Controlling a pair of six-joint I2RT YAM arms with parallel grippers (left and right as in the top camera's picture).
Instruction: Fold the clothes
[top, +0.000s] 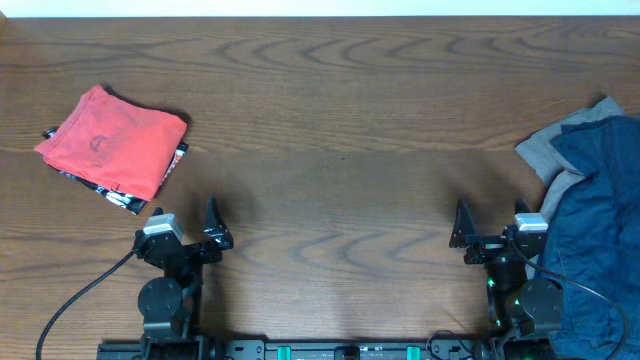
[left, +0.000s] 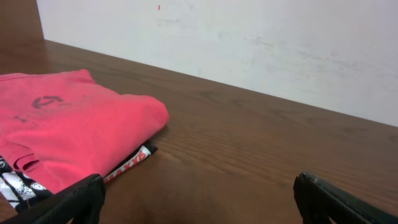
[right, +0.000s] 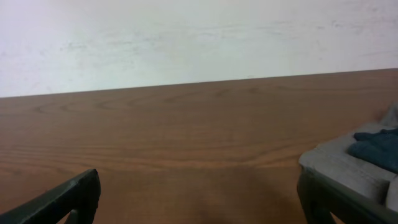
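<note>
A folded red garment (top: 112, 143) lies at the far left on a black-and-white patterned piece (top: 118, 196); the red garment also shows in the left wrist view (left: 62, 127). A heap of dark blue denim (top: 597, 230) with a grey piece (top: 553, 153) lies at the right edge; the grey piece (right: 348, 165) and some blue cloth (right: 378, 147) show in the right wrist view. My left gripper (top: 186, 227) is open and empty near the front edge, its fingers apart in the wrist view (left: 199, 199). My right gripper (top: 491, 225) is open and empty beside the denim heap (right: 199, 199).
The wooden table (top: 330, 140) runs between the two piles. A white wall (left: 249, 43) stands behind the table's far edge. A black cable (top: 85, 290) trails from the left arm's wrist.
</note>
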